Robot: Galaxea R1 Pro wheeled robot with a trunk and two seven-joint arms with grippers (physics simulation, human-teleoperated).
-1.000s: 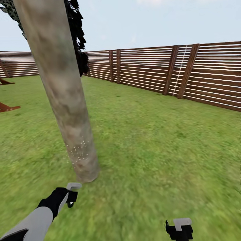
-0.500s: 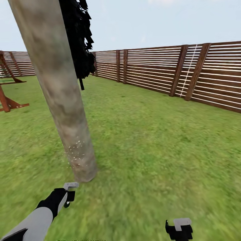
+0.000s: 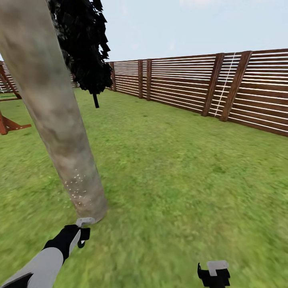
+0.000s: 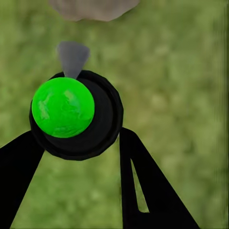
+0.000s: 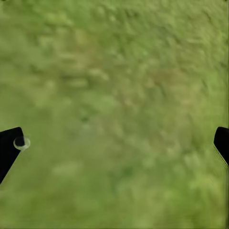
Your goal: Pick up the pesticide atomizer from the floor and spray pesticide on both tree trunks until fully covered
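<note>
A thick pale grey-brown tree trunk (image 3: 60, 132) leans across the left of the head view, with fine white pesticide specks (image 3: 76, 186) low on its bark. My left gripper (image 3: 82, 233) hovers over the lawn just in front of the trunk's base (image 4: 93, 7). It is shut on the pesticide atomizer (image 4: 64, 107), which looks like a round black body with a bright green cap and a grey nozzle pointing at the trunk. My right gripper (image 3: 214, 276) hangs low at the right over bare grass, fingers wide apart (image 5: 114, 143).
A black-foliaged conifer (image 3: 86, 48) stands behind the trunk. A brown slatted fence (image 3: 192, 86) runs along the back and right. A red-brown wooden frame (image 3: 8, 120) sits at the far left. Open lawn (image 3: 180, 172) spreads to the right.
The camera has moved: the trunk now sits further left in the picture and more of the conifer shows behind it. Both grippers keep their pose and grip.
</note>
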